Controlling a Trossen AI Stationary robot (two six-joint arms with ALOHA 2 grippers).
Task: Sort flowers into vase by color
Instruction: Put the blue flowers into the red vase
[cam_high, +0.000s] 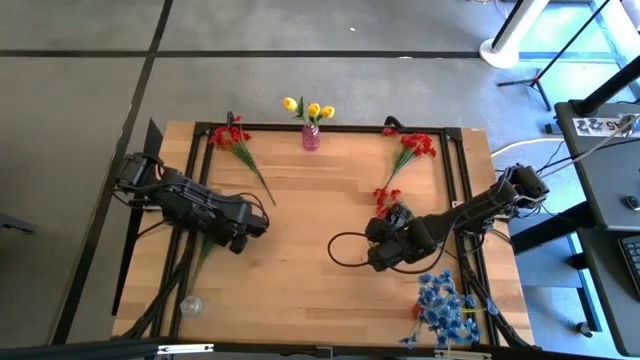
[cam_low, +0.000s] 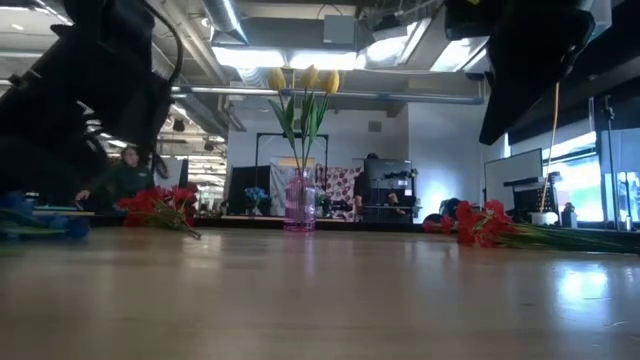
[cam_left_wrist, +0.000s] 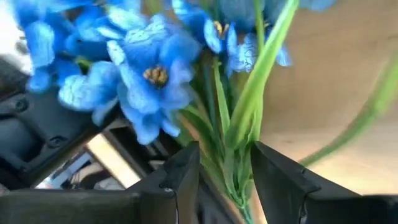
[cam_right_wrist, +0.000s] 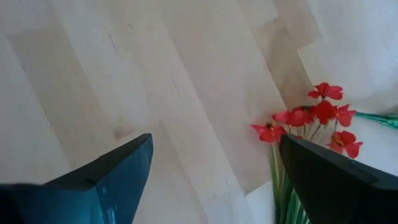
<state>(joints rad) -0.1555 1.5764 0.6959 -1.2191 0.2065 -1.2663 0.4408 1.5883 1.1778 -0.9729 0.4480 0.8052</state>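
Between the left fingers, blue flowers' stems are not yet clamped

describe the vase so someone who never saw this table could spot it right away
Start at the wooden table and go to the middle of its far edge, between the two bunches of red flowers. There stands a small pink see-through vase, upright, holding yellow tulips. It is the only standing thing with flowers in it; the other flowers lie flat.
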